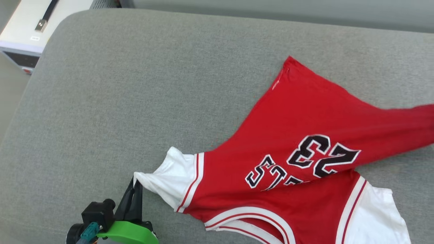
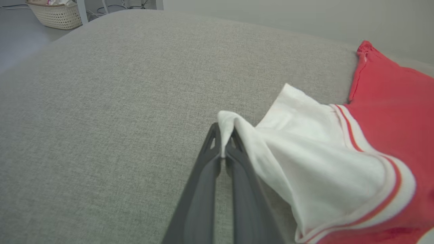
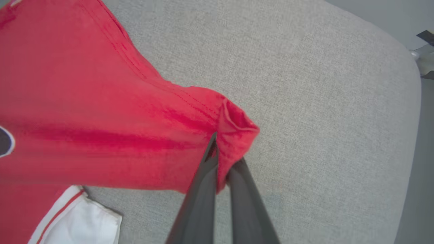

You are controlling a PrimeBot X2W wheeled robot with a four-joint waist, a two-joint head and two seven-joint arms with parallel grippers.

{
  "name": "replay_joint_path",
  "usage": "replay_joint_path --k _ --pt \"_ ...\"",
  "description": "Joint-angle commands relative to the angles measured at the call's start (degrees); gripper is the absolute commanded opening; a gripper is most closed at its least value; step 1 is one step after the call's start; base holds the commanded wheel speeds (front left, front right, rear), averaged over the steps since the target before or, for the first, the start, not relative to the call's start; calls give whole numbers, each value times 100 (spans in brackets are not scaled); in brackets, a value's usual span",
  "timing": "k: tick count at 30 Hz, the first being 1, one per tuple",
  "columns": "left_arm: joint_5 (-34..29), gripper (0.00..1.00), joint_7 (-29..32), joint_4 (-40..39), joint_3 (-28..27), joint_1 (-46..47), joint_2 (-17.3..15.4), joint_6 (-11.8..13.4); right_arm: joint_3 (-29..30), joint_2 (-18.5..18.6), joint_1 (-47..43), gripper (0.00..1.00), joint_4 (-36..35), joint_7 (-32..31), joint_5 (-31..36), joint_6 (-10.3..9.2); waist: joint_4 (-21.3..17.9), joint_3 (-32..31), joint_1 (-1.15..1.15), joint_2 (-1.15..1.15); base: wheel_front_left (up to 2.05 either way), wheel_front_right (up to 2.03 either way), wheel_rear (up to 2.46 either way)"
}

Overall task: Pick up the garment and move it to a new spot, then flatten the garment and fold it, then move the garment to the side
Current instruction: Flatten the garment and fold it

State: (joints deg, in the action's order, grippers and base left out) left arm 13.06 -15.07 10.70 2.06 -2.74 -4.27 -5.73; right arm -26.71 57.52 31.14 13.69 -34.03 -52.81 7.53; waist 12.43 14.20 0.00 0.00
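Observation:
The garment (image 1: pixel 298 132), a red jersey with white sleeves and a black-and-white 23, lies stretched across the grey cushion (image 1: pixel 135 84). My left gripper (image 1: pixel 135 185) is shut on the tip of its white sleeve (image 2: pixel 305 152); the wrist view shows the cloth pinched between the dark fingers of that gripper (image 2: pixel 223 142). My right gripper (image 3: pixel 225 159) is shut on a red hem corner of the garment (image 3: pixel 101 101), which runs off the head view's right edge. The second white sleeve (image 1: pixel 376 217) lies at the lower right.
A white unit (image 1: pixel 30 30) with a dark strap stands past the cushion's far left corner. A woven basket (image 2: pixel 57 15) sits on the floor beyond the cushion. The cushion's rounded right edge (image 3: pixel 412 101) drops off close to my right gripper.

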Motion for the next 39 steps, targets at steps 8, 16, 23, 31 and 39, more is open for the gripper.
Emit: replay_joint_path --k 8,16,23,31,39 --pt "-73 0 7 40 -141 -314 -151 42 763 -39 -2384 0 -98 473 -421 -4 -564 -627 0 0 0 0 0" --pt "-90 0 7 102 -152 -374 -179 42 1117 -540 -4019 0 -388 229 -332 -4 -634 -701 0 0 0 0 0" --pt "-98 0 7 168 -147 -346 -180 31 1511 -1033 -4566 11 -644 -15 -123 -4 -625 -694 0 0 0 0 0" --pt "-137 0 7 162 -135 -310 -170 28 2612 -1399 -4204 100 -1247 322 147 -4 -581 -740 0 0 0 0 0" --pt "-185 0 7 101 -37 -188 -109 17 2989 -1417 -3199 100 -2308 144 606 -4 -411 -585 0 0 0 0 0"
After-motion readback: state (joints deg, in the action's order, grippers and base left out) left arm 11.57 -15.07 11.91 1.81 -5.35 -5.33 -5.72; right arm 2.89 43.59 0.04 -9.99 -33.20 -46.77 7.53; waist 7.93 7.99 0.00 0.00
